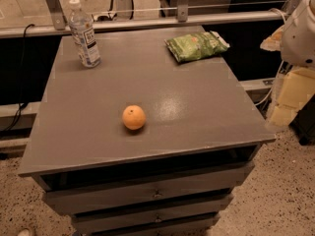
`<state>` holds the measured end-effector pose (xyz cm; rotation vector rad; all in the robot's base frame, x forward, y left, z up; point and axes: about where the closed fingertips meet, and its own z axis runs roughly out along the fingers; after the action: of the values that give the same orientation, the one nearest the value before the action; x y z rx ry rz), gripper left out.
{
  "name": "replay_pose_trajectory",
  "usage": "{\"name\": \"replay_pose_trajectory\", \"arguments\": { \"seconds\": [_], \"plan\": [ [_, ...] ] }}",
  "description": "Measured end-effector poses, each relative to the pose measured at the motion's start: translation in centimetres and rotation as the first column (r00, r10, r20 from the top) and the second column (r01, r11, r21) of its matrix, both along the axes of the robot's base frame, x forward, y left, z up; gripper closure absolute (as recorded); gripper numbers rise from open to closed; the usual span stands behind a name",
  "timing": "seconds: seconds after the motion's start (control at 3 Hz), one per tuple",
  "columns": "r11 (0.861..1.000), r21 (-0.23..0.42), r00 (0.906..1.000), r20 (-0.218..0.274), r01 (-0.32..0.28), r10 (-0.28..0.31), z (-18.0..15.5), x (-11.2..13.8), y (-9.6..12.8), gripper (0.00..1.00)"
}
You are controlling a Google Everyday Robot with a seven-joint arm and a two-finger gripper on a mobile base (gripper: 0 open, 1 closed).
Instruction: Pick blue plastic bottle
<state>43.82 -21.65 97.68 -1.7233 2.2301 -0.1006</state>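
Note:
The blue plastic bottle (84,34) stands upright at the far left corner of the grey cabinet top (197,112). It is clear and faintly bluish, with a white cap and a dark-and-white label. My gripper (288,102) is at the right edge of the view, beyond the cabinet's right side and below the white arm (300,31). It is far from the bottle and holds nothing that I can see.
An orange (134,117) lies near the middle front of the top. A green snack bag (196,45) lies at the far right. The cabinet has drawers (147,193) below. A metal rail (147,21) runs behind it.

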Motion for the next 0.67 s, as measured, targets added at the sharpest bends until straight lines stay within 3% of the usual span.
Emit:
{"name": "replay_pose_trajectory", "arguments": {
  "seconds": [0.33, 0.67],
  "plan": [
    [1.0, 0.0, 1.0, 0.0, 0.0, 0.0, 0.0, 0.0, 0.0, 0.0],
    [1.0, 0.027, 0.9994, 0.034, -0.009, 0.008, 0.1, 2.4, 1.6, 0.0]
  ]
}}
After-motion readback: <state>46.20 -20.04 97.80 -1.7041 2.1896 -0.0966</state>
